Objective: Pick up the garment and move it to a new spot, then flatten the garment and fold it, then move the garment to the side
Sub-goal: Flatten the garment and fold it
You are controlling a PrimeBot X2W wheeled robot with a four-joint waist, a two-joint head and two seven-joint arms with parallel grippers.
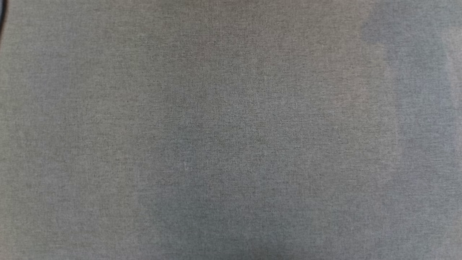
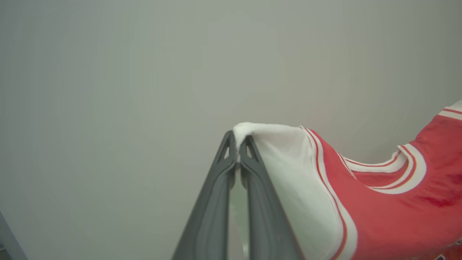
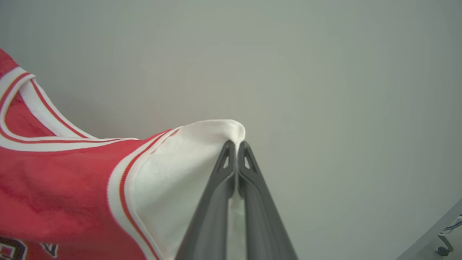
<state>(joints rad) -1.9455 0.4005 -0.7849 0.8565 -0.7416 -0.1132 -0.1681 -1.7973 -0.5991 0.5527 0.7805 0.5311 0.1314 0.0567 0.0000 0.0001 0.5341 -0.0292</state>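
Broadly, a grey woven surface (image 1: 231, 130) is seen from the head camera. The garment (image 2: 379, 216), red with striped trim, is held up before a plain pale backdrop (image 2: 108, 72), spread between 2 grippers. The left gripper (image 2: 237, 144) is clamped on the edge of one white sleeve (image 2: 288, 173) of the garment. The right gripper (image 3: 236, 148) is pinched likewise on the garment's other white sleeve (image 3: 173, 173).

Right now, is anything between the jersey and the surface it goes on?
Nothing visible does. The left end effector and right end effector each pinch the garment by a white sleeve, and the grey cloth surface shows no obstacle.
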